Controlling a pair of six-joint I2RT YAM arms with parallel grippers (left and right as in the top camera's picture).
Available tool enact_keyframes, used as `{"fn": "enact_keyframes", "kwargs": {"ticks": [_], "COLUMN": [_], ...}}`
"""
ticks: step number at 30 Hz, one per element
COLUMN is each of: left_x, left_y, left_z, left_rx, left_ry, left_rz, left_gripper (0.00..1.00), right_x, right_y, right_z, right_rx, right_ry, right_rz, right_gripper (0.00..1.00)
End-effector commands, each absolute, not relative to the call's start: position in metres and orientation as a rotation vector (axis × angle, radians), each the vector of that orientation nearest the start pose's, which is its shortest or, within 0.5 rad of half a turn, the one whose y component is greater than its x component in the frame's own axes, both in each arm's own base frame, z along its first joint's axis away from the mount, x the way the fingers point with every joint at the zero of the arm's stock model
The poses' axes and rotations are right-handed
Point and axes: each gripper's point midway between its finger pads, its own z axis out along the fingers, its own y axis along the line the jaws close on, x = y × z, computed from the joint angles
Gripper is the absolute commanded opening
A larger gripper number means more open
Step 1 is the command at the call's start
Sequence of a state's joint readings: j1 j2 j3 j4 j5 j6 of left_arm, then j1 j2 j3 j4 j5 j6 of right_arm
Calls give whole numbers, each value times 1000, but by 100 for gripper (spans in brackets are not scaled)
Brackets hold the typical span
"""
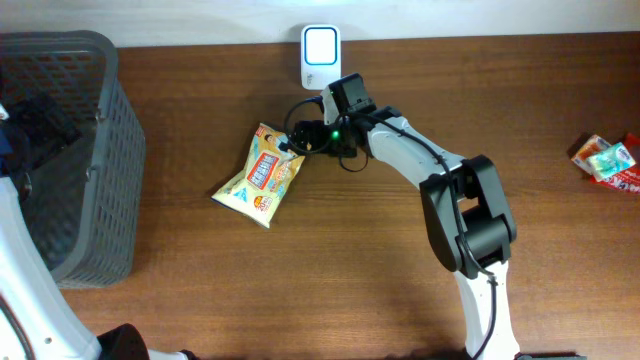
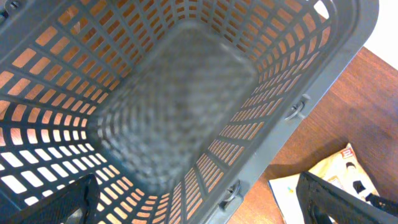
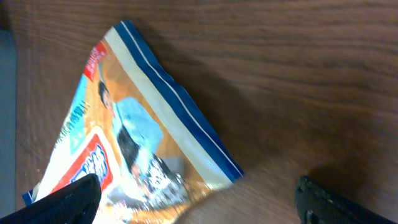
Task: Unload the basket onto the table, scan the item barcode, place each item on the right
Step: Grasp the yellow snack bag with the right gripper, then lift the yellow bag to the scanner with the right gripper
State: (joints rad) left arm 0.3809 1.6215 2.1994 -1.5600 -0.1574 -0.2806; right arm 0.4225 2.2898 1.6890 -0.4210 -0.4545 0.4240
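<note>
Snack bag (image 1: 260,172) lies flat; right gripper (image 1: 297,140) spread wide at its top corner, left gripper (image 1: 42,122) spread too. I'd pinch that corner squarely, barcode toward scanner (image 1: 320,52).

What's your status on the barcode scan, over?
Left gripper open, over basket. Right gripper open, astride a corner of bag; it lies on table, not gripped. Scanner just beyond, only right arm between.

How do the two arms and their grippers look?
The right arm has white rounded links and black joints; the left arm shows white too. The left gripper and right gripper are black. A green light and black cables sit at the right wrist.
</note>
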Motion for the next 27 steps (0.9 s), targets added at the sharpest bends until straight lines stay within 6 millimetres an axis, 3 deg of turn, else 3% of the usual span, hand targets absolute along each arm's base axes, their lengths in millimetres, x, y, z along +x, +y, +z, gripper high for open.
{"fn": "enact_keyframes", "kwargs": {"ticks": [1, 3, 5, 9, 10, 12, 14, 16, 17, 19, 21, 22, 23, 27], "left_x": [306, 306, 306, 306, 306, 306, 306, 306, 306, 306, 306, 306, 306, 306], "left_y": [152, 152, 152, 152, 152, 152, 152, 152, 152, 152, 152, 152, 152, 152], "left_z": [363, 363, 363, 363, 363, 363, 363, 363, 363, 363, 363, 363, 363, 363], "left_rx": [-893, -893, -892, -893, -893, -893, -893, -893, -893, -893, -893, -893, -892, -893], "left_ry": [2376, 2376, 2375, 2376, 2376, 2376, 2376, 2376, 2376, 2376, 2376, 2376, 2375, 2376], "left_rz": [237, 237, 237, 237, 237, 237, 236, 237, 237, 237, 237, 237, 237, 237], "left_gripper": [99, 99, 99, 99, 99, 99, 99, 99, 99, 99, 99, 99, 99, 99], "right_x": [454, 450, 447, 456, 455, 455, 464, 476, 485, 489, 483, 479, 471, 453], "right_y": [306, 315, 320, 305, 305, 304, 293, 278, 260, 229, 173, 154, 136, 94], "right_z": [-20, -24, -26, -35, -36, -35, -19, 21, 66, 118, 176, 191, 204, 207], "right_rx": [-166, -192, -210, -171, -171, -182, -204, -165, -175, -256, -194, -151, -120, -74], "right_ry": [2783, 2781, 2777, 2779, 2782, 2779, 2749, 2693, 2617, 2518, 2424, 2399, 2388, 2404], "right_rz": [845, 851, 850, 664, 663, 660, 616, 607, 551, 338, -35, -142, -242, -532], "right_gripper": [99, 100, 82, 27, 4, 4, 4, 4, 4, 4, 4, 4, 4, 4]}}
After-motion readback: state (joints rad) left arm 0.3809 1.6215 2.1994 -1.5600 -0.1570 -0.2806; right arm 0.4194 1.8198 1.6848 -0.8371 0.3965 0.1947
